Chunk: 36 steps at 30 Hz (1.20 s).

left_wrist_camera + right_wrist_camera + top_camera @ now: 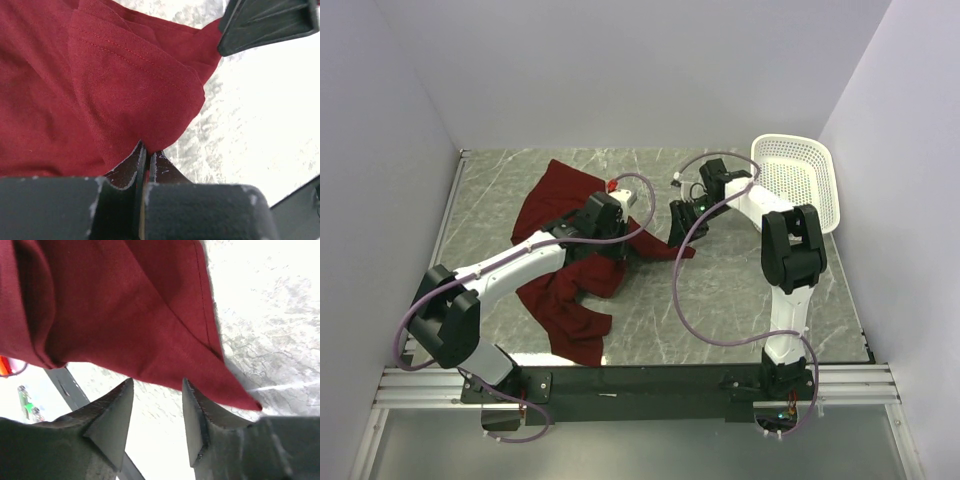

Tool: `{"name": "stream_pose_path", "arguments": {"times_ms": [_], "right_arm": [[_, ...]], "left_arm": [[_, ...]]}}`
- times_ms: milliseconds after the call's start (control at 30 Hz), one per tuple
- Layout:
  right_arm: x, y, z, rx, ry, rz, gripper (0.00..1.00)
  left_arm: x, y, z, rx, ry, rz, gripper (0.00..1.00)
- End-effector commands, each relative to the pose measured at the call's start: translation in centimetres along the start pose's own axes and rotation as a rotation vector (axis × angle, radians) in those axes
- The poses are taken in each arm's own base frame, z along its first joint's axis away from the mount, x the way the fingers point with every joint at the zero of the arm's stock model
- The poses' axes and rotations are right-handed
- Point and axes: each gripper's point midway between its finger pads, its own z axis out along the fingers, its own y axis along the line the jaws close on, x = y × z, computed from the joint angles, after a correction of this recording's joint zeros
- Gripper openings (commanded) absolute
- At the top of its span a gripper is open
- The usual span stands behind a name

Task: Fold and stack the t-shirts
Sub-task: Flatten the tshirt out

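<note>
Open bench lies on the near side and to the right of the right hand. Farther right, the white basket blocks the corner. Bunched maroon t-shirt fills the narrow gap to the left hand, and a purple cable loops alongside.

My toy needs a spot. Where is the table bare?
Bare grey marble table shows at the front, between the crumpled dark red t-shirt and the right arm, and along the back, left of the white plastic basket. The middle is crowded.
</note>
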Motion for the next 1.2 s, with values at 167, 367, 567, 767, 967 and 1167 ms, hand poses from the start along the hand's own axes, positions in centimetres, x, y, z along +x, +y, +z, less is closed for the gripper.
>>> {"name": "stream_pose_path", "arguments": {"times_ms": [167,367,567,767,967,1167], "right_arm": [[1.6,4.7,-1.0,-0.141,0.014,-0.160,0.51],[4.2,10.0,-2.5,-0.446,0.079,-0.099,0.46],[5.9,11.8,-2.8,-0.585,0.058,-0.209,0.45],[3.9,8.8,0.4,-0.199,-0.072,-0.268,0.51],[-1.4,8.3,0.1,0.013,-0.394,-0.360,0.53],[-1.5,10.5,1.5,0.024,-0.583,-0.350,0.54]], "left_arm": [[-0.5,-1.6,-1.3,0.115,0.002,-0.005,0.00],[-1.0,-1.4,-1.0,0.146,0.020,-0.059,0.01],[-1.9,-1.6,-0.8,0.201,0.039,-0.124,0.01],[-2.7,-1.9,-0.8,0.298,0.088,-0.198,0.01],[-3.1,-1.4,-0.8,0.373,0.132,-0.269,0.01],[-3.3,-1.5,-1.1,0.419,0.167,-0.288,0.01]]}}
